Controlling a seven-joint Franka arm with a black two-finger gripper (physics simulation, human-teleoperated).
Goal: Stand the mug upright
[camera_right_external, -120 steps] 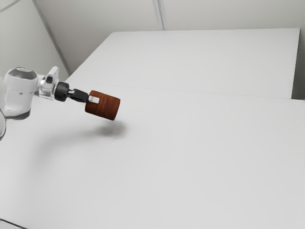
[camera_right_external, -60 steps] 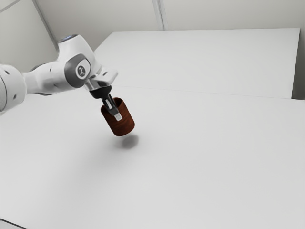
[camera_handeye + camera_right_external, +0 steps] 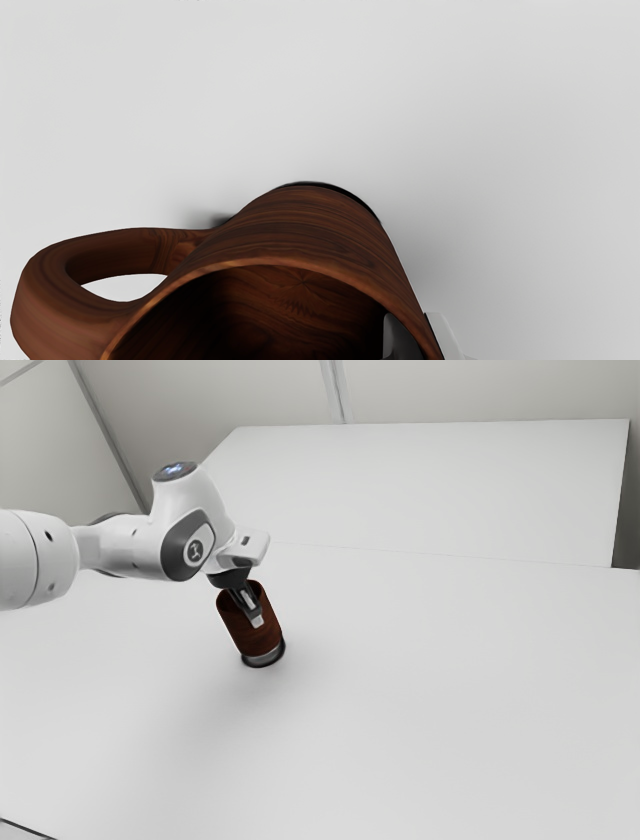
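The claw [image 3: 254, 617] pinches the mug [image 3: 259, 641] by its rim [image 3: 270, 261], table [image 3: 430, 690] stretching around.

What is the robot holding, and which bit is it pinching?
The mug, pinched by its wall at the rim, away from the handle: one finger of the gripper is inside, the other outside.

Mug [image 3: 310, 225] — grained wood, smooth; table [image 3: 450, 700] — matt.
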